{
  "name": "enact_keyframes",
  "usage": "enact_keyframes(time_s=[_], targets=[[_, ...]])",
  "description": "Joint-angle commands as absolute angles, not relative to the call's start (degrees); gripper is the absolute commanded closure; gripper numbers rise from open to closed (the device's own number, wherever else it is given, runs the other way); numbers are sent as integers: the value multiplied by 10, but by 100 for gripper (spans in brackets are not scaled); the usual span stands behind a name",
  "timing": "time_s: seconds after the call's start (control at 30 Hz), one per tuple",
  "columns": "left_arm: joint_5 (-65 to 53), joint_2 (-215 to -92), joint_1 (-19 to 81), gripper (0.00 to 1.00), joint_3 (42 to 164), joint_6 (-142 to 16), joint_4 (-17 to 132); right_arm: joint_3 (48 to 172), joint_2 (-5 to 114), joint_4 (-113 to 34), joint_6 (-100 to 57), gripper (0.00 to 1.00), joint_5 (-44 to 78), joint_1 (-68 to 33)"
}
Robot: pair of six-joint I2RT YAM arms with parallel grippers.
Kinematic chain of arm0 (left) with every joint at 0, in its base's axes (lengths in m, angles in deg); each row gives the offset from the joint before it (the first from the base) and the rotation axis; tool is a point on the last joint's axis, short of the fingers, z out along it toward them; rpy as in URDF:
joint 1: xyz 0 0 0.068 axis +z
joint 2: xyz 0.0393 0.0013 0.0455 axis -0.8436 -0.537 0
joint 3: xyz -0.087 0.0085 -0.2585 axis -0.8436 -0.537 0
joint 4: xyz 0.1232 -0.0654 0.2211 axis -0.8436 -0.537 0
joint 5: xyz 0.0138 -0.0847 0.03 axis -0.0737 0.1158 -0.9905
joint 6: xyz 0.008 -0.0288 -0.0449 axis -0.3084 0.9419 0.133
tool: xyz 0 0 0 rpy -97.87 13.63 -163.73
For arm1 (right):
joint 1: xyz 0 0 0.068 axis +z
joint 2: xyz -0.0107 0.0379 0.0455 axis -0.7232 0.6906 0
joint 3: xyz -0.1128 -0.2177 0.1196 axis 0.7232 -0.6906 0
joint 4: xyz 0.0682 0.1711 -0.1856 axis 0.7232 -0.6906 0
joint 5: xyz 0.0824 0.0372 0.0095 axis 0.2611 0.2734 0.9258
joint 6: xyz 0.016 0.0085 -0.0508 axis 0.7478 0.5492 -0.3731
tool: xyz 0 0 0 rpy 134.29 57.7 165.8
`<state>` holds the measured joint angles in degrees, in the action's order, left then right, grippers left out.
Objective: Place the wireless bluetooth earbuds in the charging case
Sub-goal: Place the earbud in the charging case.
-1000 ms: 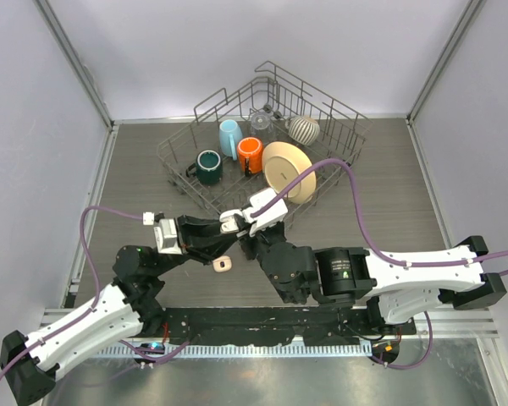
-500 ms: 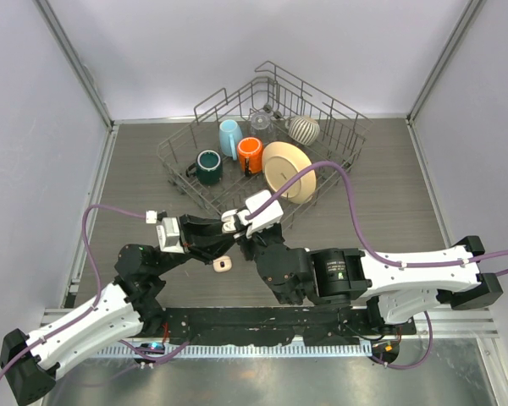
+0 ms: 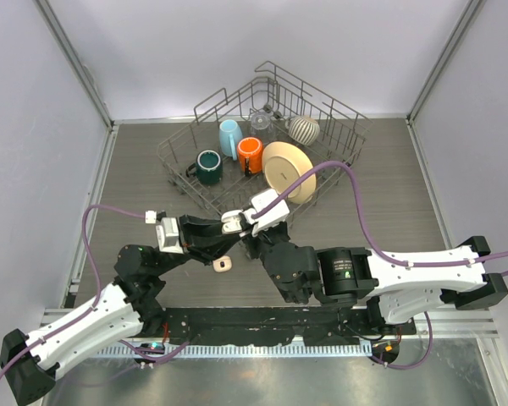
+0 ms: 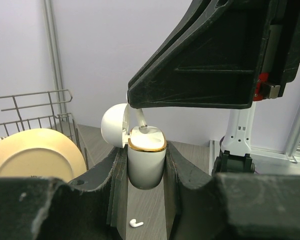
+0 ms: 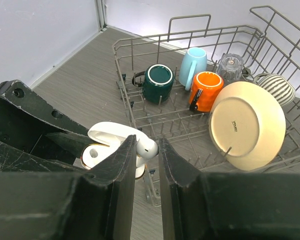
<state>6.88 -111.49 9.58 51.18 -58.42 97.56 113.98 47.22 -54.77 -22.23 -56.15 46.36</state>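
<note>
Pinching the slick, featherlight earbud point(image 5: 149, 147) by its bud in my right tool point(image 5: 146, 143), I clamp the case point(image 4: 146, 152) in my left tool point(image 4: 146, 170).

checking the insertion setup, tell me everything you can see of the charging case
The charging case is a small glossy white capsule, plastic by its look, with a thin gold band around its mouth. It stands upright, clamped by its sides between the left gripper's fingers, held above the table. Its rounded lid is hinged open to one side. An earbud pinched in the right gripper dips into the open mouth.
</note>
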Motion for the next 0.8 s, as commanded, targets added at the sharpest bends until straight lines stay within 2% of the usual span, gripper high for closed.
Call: enact_keyframes(time_s=[0.0,0.4,0.77], targets=[[74,-1115,96,100,532,-584,1009,1136,460,-532,-235,99,-569,463],[71,-1113,96,100,540,-574,1017,1125,472,-553,-250,99,-565,463],[64,-1101,95,100,539,-578,1006,1109,465,-514,-322,99,-570,463]])
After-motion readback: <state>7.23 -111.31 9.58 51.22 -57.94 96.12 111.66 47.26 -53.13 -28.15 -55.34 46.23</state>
